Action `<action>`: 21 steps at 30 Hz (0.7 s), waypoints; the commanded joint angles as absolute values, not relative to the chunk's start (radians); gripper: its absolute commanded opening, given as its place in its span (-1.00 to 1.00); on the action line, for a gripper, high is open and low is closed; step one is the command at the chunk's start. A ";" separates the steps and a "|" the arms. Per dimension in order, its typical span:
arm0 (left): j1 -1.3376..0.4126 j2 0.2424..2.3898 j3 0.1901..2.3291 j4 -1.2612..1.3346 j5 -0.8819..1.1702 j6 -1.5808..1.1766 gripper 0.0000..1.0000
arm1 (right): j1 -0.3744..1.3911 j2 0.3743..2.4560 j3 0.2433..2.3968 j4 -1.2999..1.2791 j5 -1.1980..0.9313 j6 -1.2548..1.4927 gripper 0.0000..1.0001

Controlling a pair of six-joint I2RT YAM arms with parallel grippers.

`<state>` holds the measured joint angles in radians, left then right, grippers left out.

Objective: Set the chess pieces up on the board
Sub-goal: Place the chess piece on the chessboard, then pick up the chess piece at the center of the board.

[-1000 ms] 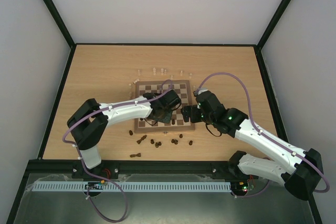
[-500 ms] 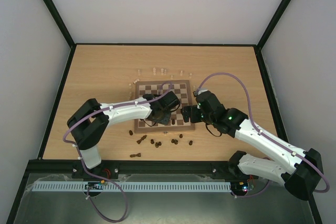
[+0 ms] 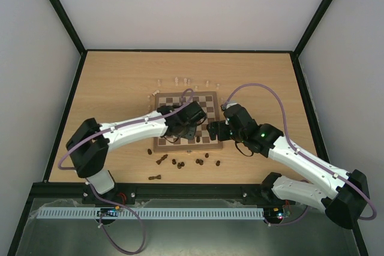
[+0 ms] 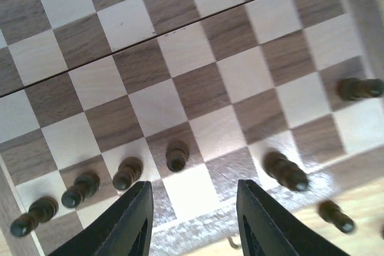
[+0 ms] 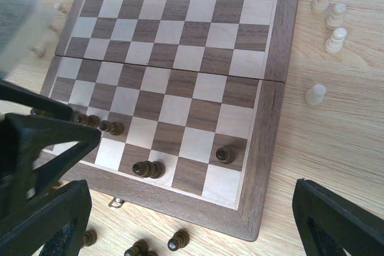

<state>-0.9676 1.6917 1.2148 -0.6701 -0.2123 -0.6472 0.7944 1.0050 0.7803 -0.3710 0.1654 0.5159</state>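
The board [image 3: 204, 99] partly set; nothing gripped.
From above, the left arm [image 3: 138, 127] covers the board's near squares, and piece types are too small to read. Dark chessmen [image 4: 177, 155] stand along the board's near rows; pale chessmen [image 5: 331, 17] sit beside it. The left gripper [image 4: 193, 191] hangs partly open, empty; the right gripper [image 5: 192, 199] gapes wide, empty.

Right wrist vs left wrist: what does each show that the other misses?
Right wrist only: the whole board, and cream pieces on the table beside it.

Left wrist only: a close-up row of four dark pieces on the near squares, just ahead of the left fingers, which stand apart with nothing between them.

Both: the board's near rows with dark pieces standing, and a few more off its near edge.
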 commanded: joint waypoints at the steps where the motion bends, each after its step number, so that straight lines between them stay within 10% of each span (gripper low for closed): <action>1: -1.008 1.607 1.237 -0.737 -0.241 -0.684 -0.15 | 0.799 1.000 0.768 -0.387 0.169 0.511 0.85; 21: -1.165 1.556 1.149 -0.655 -0.169 -0.728 -0.02 | 0.799 0.953 0.769 -0.394 0.248 0.530 0.86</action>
<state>-1.1484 1.5372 1.1248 -0.6678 -0.1791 -0.7174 0.7944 0.9756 0.7803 -0.3714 0.2020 0.5190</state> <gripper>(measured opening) 0.488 0.929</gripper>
